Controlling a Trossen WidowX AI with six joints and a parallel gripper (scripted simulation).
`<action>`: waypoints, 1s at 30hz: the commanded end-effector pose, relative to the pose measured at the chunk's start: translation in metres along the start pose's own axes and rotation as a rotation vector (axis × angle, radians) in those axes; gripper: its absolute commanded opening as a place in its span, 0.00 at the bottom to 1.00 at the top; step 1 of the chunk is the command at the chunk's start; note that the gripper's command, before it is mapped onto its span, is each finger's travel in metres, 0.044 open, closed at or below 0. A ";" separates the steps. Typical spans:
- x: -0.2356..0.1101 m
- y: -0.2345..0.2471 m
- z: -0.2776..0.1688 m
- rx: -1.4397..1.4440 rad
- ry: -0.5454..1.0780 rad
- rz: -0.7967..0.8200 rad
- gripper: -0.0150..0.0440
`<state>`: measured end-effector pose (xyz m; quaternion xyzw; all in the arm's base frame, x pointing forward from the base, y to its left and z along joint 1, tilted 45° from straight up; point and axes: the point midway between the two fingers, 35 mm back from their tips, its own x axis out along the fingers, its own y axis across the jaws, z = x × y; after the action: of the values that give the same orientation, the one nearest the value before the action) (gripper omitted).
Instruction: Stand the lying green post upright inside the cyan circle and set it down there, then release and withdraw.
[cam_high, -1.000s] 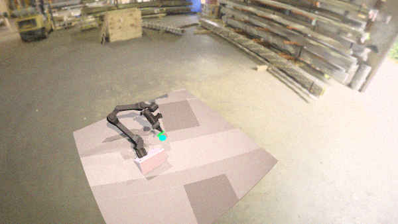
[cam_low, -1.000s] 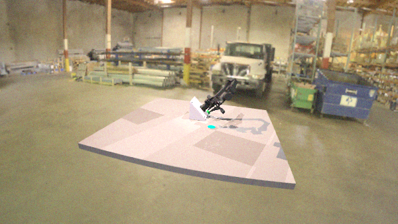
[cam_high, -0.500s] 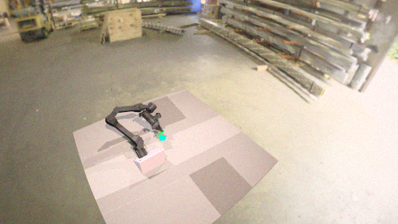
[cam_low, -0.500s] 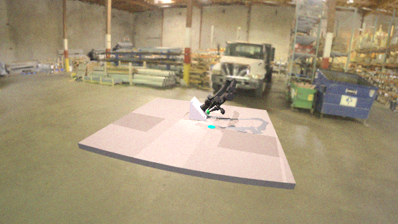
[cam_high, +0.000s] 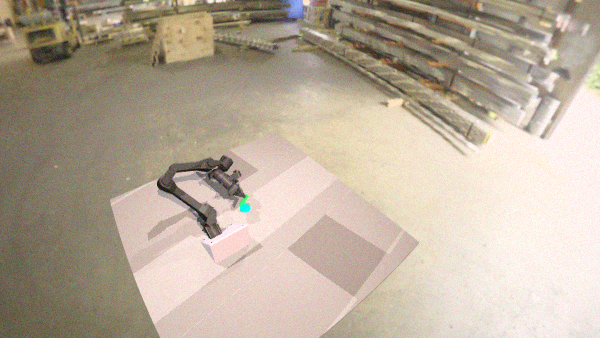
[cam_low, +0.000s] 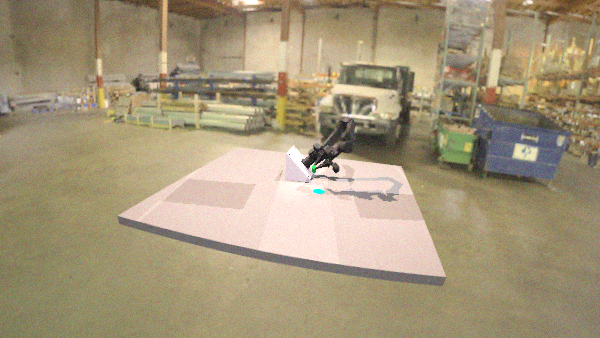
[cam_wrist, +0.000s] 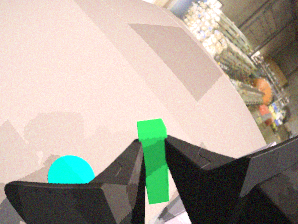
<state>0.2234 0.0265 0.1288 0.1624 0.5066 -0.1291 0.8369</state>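
My gripper (cam_wrist: 154, 163) (cam_high: 242, 196) (cam_low: 312, 167) is shut on the green post (cam_wrist: 154, 159) (cam_high: 244, 200) (cam_low: 313, 169), which sticks out past the fingertips and is held in the air above the pink platform (cam_high: 310, 215) (cam_low: 300, 235) (cam_wrist: 80, 56). The cyan circle (cam_wrist: 71, 171) (cam_high: 244, 208) (cam_low: 318, 191) lies flat on the platform. In the wrist view it is to the left of the post, partly hidden by the left finger. In the exterior view the post hangs a little above and to the left of the circle.
The arm's white base box (cam_high: 227, 242) (cam_low: 296, 166) stands on the platform close to the circle. Darker square patches (cam_high: 337, 252) (cam_low: 210, 193) mark the platform. Around it are warehouse floor, metal racks (cam_high: 440, 65), a truck (cam_low: 372, 97) and bins (cam_low: 520, 142).
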 end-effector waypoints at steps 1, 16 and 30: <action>-0.002 0.000 0.002 0.013 -0.038 0.003 0.29; -0.004 0.002 0.004 0.049 -0.134 0.012 0.29; -0.008 0.003 0.006 0.090 -0.223 0.030 0.29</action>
<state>0.2257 0.0276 0.1359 0.1854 0.4168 -0.1539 0.8765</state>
